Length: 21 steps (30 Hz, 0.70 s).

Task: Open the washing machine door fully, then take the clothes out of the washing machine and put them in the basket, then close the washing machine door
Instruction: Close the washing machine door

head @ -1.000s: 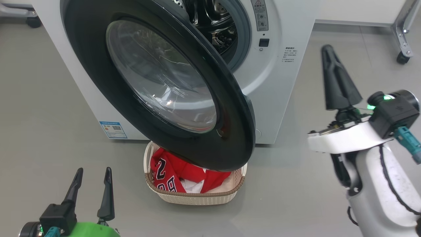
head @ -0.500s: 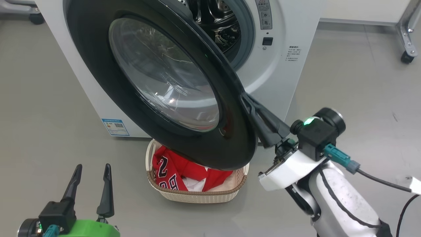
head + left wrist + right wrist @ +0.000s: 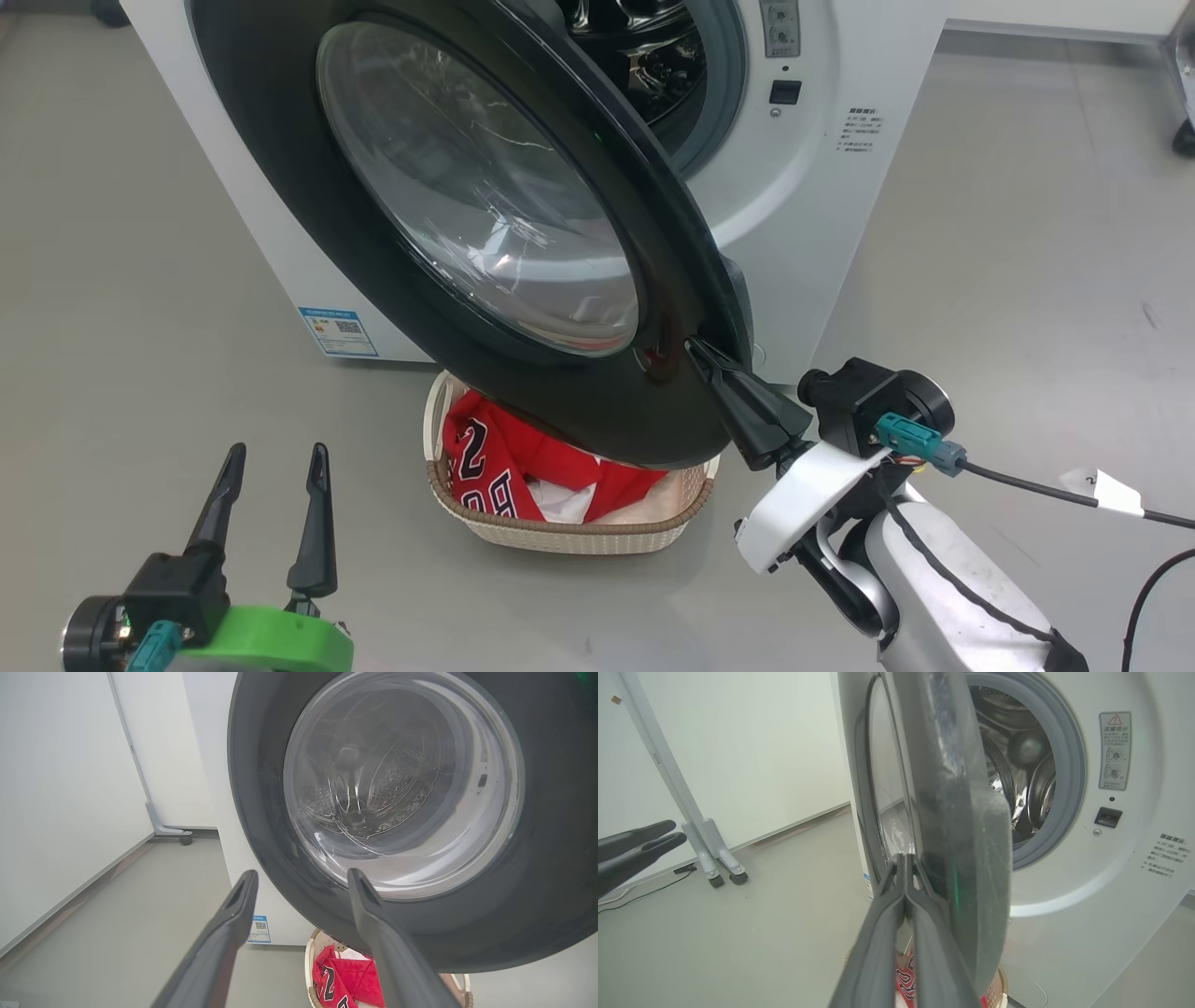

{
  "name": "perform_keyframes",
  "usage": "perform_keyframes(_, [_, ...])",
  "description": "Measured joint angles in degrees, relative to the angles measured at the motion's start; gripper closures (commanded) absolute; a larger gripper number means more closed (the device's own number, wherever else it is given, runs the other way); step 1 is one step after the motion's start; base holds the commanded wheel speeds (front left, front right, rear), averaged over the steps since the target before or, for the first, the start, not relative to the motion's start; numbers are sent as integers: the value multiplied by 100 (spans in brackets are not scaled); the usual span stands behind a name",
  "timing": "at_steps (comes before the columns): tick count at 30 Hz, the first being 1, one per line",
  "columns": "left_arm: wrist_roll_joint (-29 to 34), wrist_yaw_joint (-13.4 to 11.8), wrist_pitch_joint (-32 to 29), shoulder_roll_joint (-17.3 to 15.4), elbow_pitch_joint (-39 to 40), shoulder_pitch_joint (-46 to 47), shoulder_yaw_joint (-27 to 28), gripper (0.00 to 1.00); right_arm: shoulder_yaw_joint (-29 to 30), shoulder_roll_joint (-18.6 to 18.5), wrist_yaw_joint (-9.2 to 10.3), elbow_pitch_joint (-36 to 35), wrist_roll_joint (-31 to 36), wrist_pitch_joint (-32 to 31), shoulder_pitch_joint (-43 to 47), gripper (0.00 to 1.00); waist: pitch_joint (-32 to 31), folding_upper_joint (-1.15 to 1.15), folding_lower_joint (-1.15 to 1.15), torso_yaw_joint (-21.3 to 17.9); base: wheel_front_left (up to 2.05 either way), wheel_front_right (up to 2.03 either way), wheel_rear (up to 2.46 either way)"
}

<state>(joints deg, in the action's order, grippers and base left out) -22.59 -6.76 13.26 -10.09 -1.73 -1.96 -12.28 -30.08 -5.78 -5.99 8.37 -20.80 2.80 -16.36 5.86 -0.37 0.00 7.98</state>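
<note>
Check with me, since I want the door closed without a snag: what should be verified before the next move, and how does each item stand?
1. The clothes in the basket: ok, red fabric lies inside.
2. The drum emptied: ok, no clothes are seen inside it.
3. The right gripper shut, tips at the door's rim: ok.
4. The left gripper open, apart from the door: ok.
5. Door's lower rim clears the basket: cannot tell.

My head camera looks down on the washing machine door (image 3: 261,187) from above; both wrist cameras face it close up, sharing the basket (image 3: 560,541) beneath.
</note>
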Motion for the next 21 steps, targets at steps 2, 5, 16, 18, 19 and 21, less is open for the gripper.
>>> perform_keyframes(2, [0, 0, 0, 14, -1, 18, -20, 0, 12, 4, 0, 91, -19, -9, -25, 100, 34, 0, 0, 20, 0, 0, 0])
perform_keyframes(5, [1, 0, 1, 19, -3, 51, -34, 0, 45, 25, -2, 203, -35, -14, -123, 100, 87, 0, 0, 48, 0, 0, 0])
perform_keyframes(16, [63, 0, 44, 56, 48, 229, -96, 0, 321, 37, -42, 561, -89, -14, -590, 100, 323, 0, 0, 129, 0, 0, 0])
perform_keyframes(18, [64, 0, 44, 76, 70, 275, -102, 0, 390, 37, -41, 638, -102, -14, -713, 100, 383, 0, 0, 147, 0, 0, 0])
perform_keyframes(19, [73, 0, 44, 84, 79, 296, -108, 0, 425, 34, -38, 675, -105, -14, -781, 100, 414, 0, 0, 155, 0, 0, 0])
perform_keyframes(21, [90, 0, 45, 107, 97, 337, -121, 0, 498, 24, -34, 756, -121, -14, -938, 100, 483, 0, 0, 175, 0, 0, 0])
